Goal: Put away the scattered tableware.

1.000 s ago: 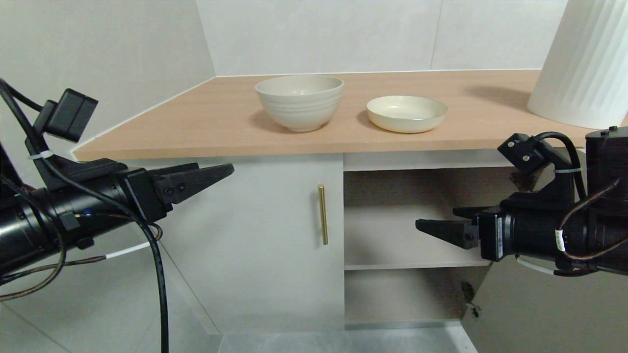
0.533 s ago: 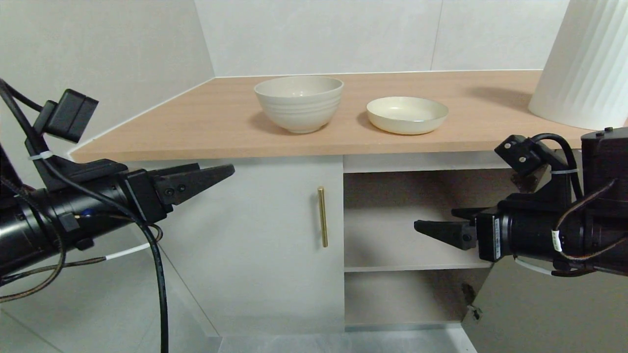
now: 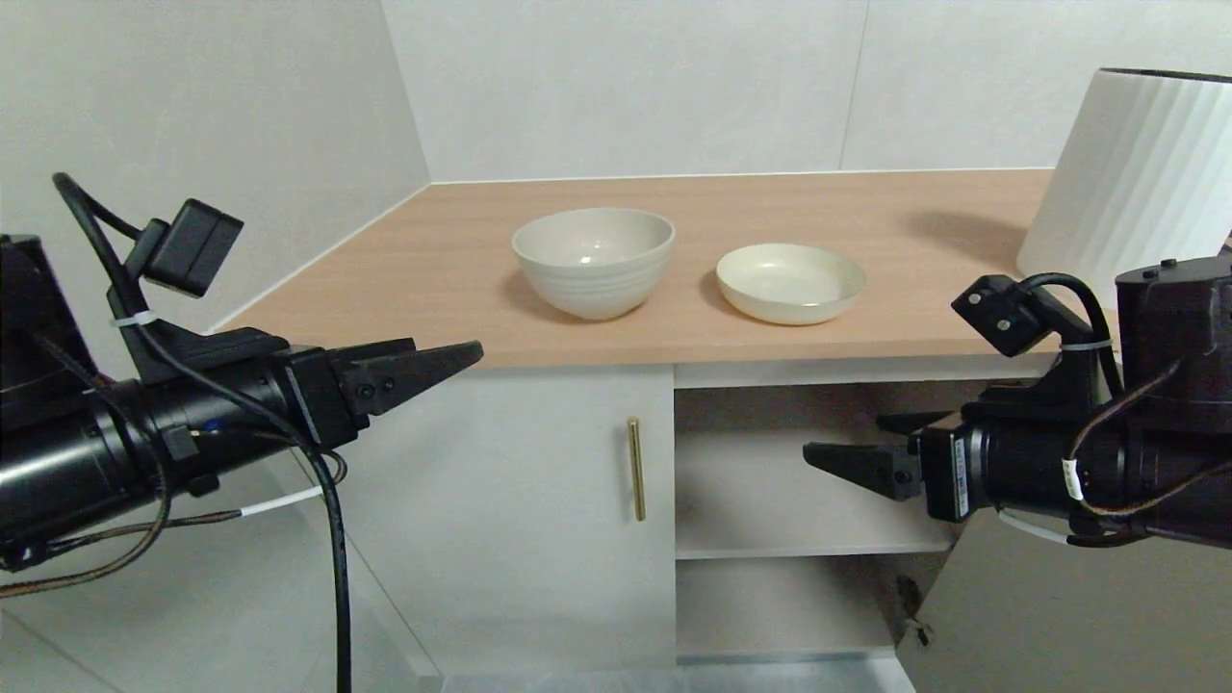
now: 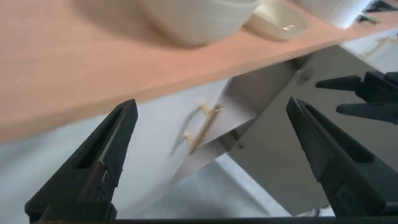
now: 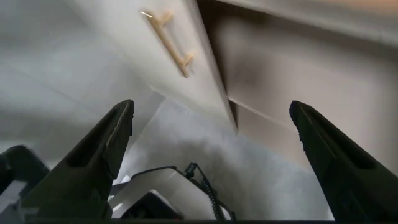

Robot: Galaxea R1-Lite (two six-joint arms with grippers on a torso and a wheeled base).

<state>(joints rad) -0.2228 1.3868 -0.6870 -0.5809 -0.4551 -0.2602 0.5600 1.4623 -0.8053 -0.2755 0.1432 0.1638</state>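
A deep cream bowl (image 3: 593, 260) and a shallow cream dish (image 3: 790, 281) stand side by side on the wooden counter (image 3: 443, 279). My left gripper (image 3: 452, 361) is open and empty, level with the counter's front edge and left of the bowl. In the left wrist view it (image 4: 211, 106) frames the counter edge, with the bowl (image 4: 199, 18) and dish (image 4: 277, 22) beyond. My right gripper (image 3: 852, 445) hangs open and empty in front of the open cabinet compartment (image 3: 799, 481), below the dish. The right wrist view has its fingertips (image 5: 211, 109) spread wide near the cabinet door.
The left cabinet door is shut, with a brass handle (image 3: 634, 469). The right door (image 3: 1020, 616) is swung open, showing a shelf (image 3: 808, 551). A tall white ribbed lampshade (image 3: 1126, 183) stands on the counter's right end. Walls close the counter's back and left.
The whole head view has shifted downward, so the camera moved. Both grippers now only look higher relative to the counter edge. Bowl and dish have not moved on the counter.
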